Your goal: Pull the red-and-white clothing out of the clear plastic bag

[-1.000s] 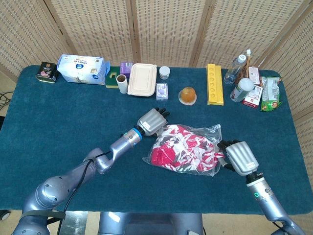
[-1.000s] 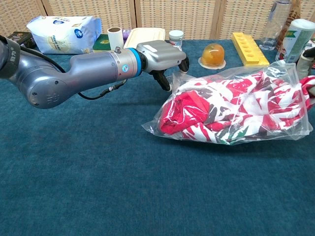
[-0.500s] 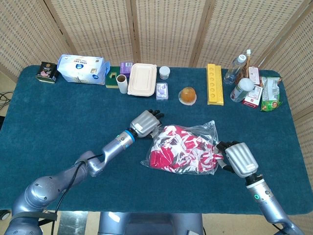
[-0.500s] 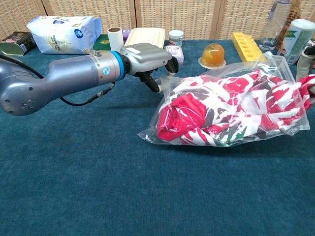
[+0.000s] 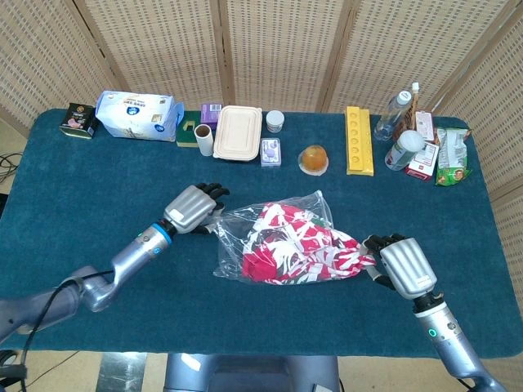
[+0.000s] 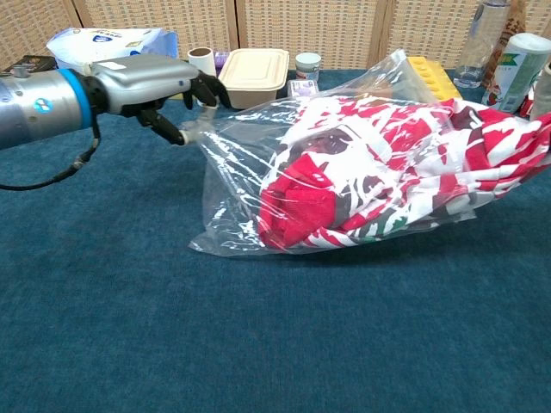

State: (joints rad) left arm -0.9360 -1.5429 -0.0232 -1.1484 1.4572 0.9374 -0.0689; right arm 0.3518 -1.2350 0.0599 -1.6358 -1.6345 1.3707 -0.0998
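Note:
The clear plastic bag (image 5: pixel 245 233) (image 6: pixel 241 181) lies stretched across the middle of the table. My left hand (image 5: pixel 194 210) (image 6: pixel 146 79) pinches its left corner and holds it raised. The red-and-white clothing (image 5: pixel 298 249) (image 6: pixel 379 163) fills the bag's right half, and its right end sticks out of the bag's mouth. My right hand (image 5: pixel 399 265) curls its fingers around that exposed end. In the chest view the right hand is almost wholly cut off at the right edge.
Along the far edge stand a black tin (image 5: pixel 79 119), a tissue pack (image 5: pixel 135 114), a beige lunchbox (image 5: pixel 238 132), an orange jelly cup (image 5: pixel 314 159), a yellow tray (image 5: pixel 358 140), bottles (image 5: pixel 392 114) and snack packs (image 5: pixel 449 155).
My left hand has moved left with the bag's corner, lifting and stretching the bag. The bag has slid left along the clothing. My right hand has stayed where it was.

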